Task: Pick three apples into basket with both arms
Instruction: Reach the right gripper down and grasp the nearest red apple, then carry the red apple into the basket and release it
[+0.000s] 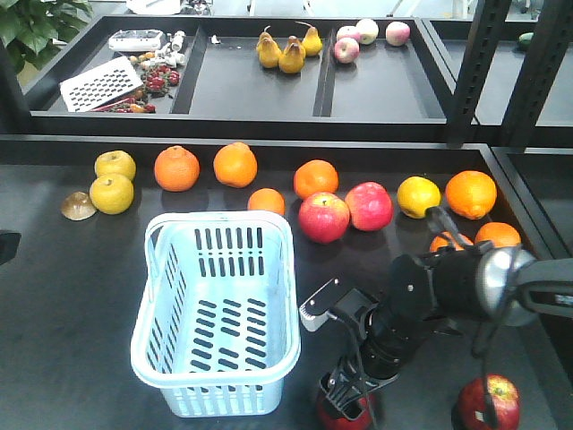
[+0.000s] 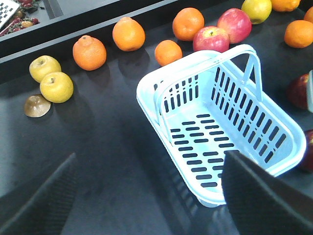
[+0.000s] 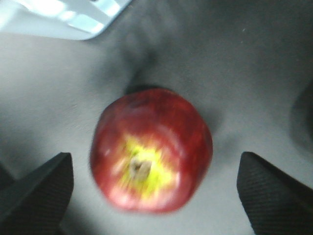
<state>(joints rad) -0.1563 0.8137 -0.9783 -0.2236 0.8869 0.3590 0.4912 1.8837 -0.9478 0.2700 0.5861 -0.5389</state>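
A dark red apple [image 3: 151,149] lies on the dark table, stem up. My right gripper [image 3: 154,161] hangs open just above it, one finger on each side, neither touching. In the front view that gripper [image 1: 345,394] covers most of this apple [image 1: 345,416], just right of the basket's near corner. A second dark red apple [image 1: 490,403] lies at the front right. The pale blue basket [image 1: 152,296] is empty. My left gripper [image 2: 150,156] is open with nothing in it, above the table by the basket [image 2: 146,93]. Two dark red apples [image 2: 297,90] [image 2: 309,152] peek in at the right edge.
Behind the basket runs a row of fruit: oranges [image 1: 176,167], yellow-green apples [image 1: 112,193], two pinkish-red apples [image 1: 324,217], a lemon-yellow fruit [image 1: 418,196]. Beyond a raised black rim [image 1: 269,141] are trays with pears [image 1: 291,55]. Black shelf posts [image 1: 474,63] stand at the right.
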